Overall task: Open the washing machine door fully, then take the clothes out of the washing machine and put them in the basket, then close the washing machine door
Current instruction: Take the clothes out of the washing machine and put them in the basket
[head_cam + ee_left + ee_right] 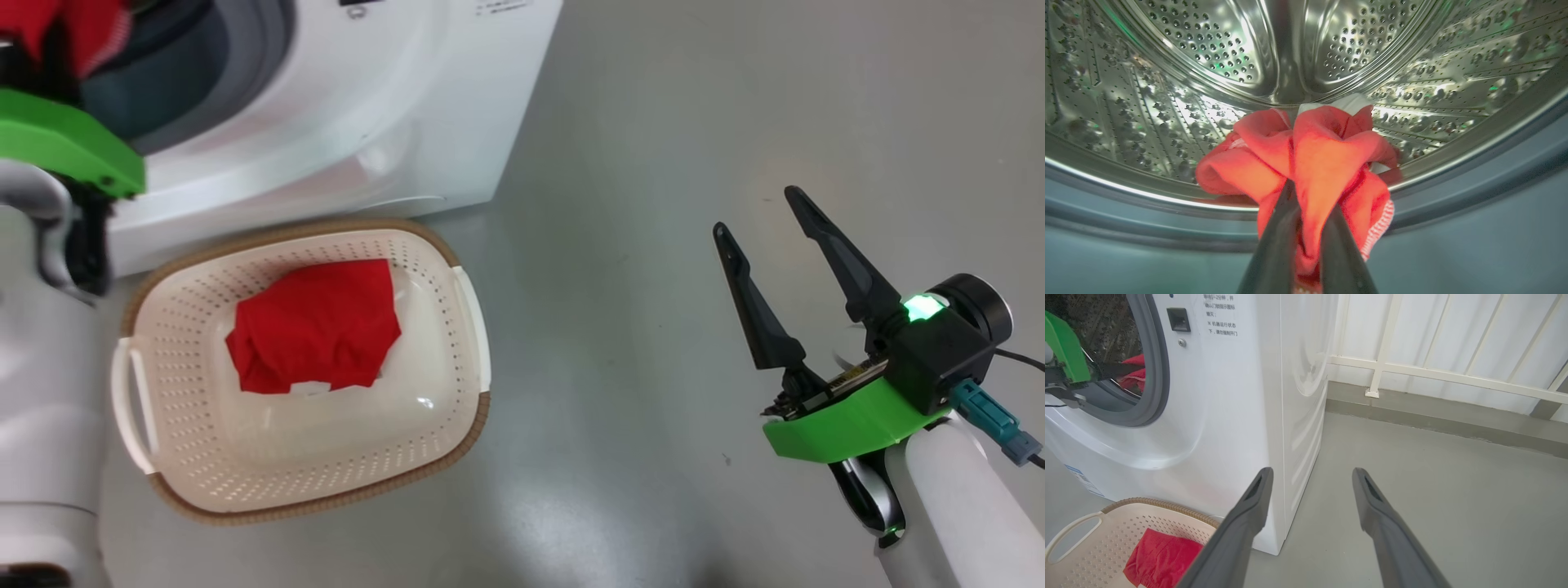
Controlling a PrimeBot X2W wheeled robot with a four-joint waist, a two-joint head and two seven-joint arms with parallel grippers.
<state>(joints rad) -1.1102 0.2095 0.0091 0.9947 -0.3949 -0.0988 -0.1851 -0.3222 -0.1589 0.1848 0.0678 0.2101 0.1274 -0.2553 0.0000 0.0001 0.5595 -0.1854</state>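
Presently the left claw (1310,196) is clenched on a red garment (1323,155), its two dark fingers pinching a gathered fold. The bundle hangs at the lip of the drum (1208,41), where the steel meets the grey rubber ring (1453,196). A strip of white cloth shows behind the red. Whether that is trim or a separate piece cannot be told. In the head view the held garment sits at the upper left, at the mouth of the washing machine (367,106). The basket (188,343) stands on the floor (653,122) just in front of the machine, below the opening and a little to the right of the left arm. It already holds one folded red piece (314,327). The coming move is judged to turn on this relation: the load must come back out of the opening, toward the robot, then down into the basket. The left arm is plainly the nearer one. The right claw (758,211) is released, jaws spread wide and holding nothing, well apart to the right over bare floor. The chief risk is judged to be the hanging cloth dragging on the rubber ring on the way out.
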